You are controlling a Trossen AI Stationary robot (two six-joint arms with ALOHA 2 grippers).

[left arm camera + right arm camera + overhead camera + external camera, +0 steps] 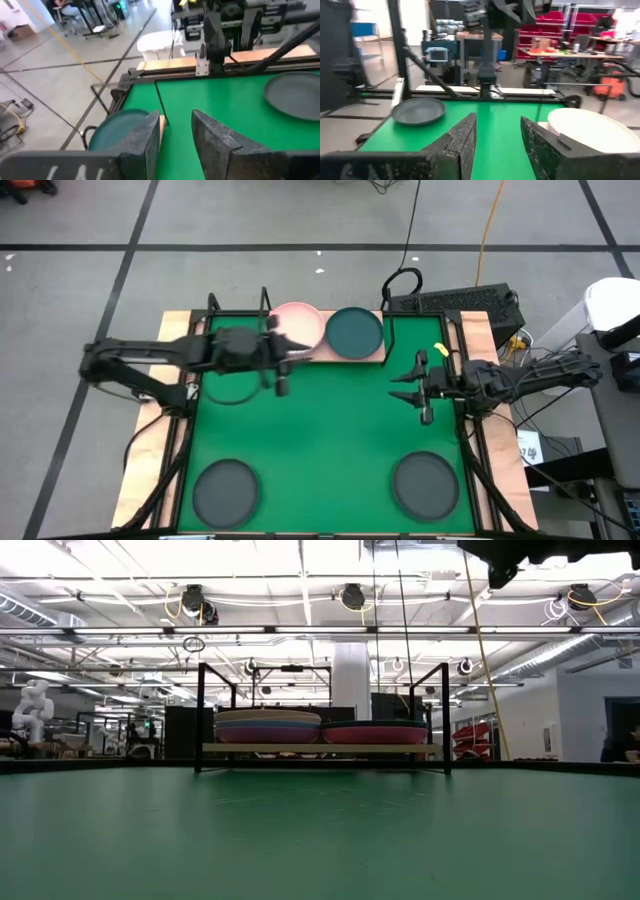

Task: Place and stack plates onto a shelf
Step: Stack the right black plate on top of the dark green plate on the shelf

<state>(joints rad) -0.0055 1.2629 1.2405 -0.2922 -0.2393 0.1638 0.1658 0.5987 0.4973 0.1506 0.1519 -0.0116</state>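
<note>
The wooden shelf [372, 356] stands at the table's far edge on black rods. In the low view its board [320, 748] carries two stacks of plates: the left stack [268, 726] is topped light pink and the right stack [375, 732] shows magenta. From above, the tops are a light pink plate [297, 327] and a dark teal plate [355, 332]. Two dark grey plates [226, 488] [425, 483] lie flat on the green mat near its near edge. My left gripper [285, 366] hovers open beside the shelf's left end, and my right gripper [405, 386] hovers open off its right end. Both hold nothing.
The green mat [320, 430] spreads wide between the shelf and the two grey plates. Black frame rails [470, 450] run along the table's sides. A dark box and cables [455, 302] sit beyond the far edge. The room behind the table holds benches and equipment.
</note>
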